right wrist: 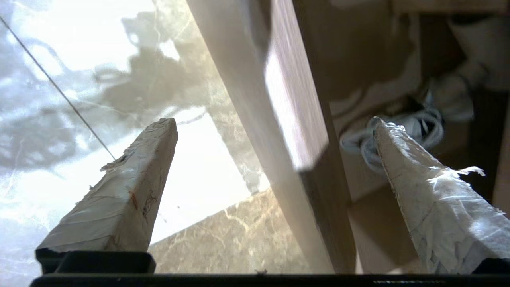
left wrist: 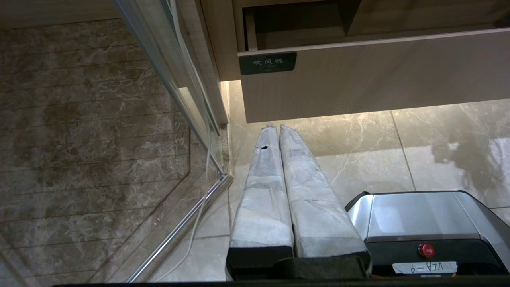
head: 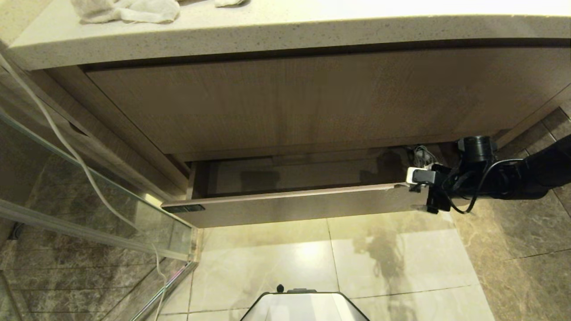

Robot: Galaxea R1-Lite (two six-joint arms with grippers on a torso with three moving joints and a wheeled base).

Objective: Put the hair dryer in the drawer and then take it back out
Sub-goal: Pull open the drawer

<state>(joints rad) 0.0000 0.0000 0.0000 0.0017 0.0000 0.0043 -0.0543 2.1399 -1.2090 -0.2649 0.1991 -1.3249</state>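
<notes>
Right claw (head: 421,196) spread wide, grasping nothing, straddling the narrow strip front of the wide light-brown wood-grain drawer (head: 294,209) at its right end. Small white plastic hair dryer (right wrist: 470,52) with pale bundled cord lies inside, just beyond the far finger (right wrist: 422,179). Left claw (left wrist: 279,131) clenched, parked, well apart.

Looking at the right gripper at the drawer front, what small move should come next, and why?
Probably the right gripper should close on the drawer front. Its fingers are wide open and stand on either side of that panel at its right end; the drawer is partly open and the hair dryer's cord lies inside. Whether to pull or push after that is unclear.
</notes>
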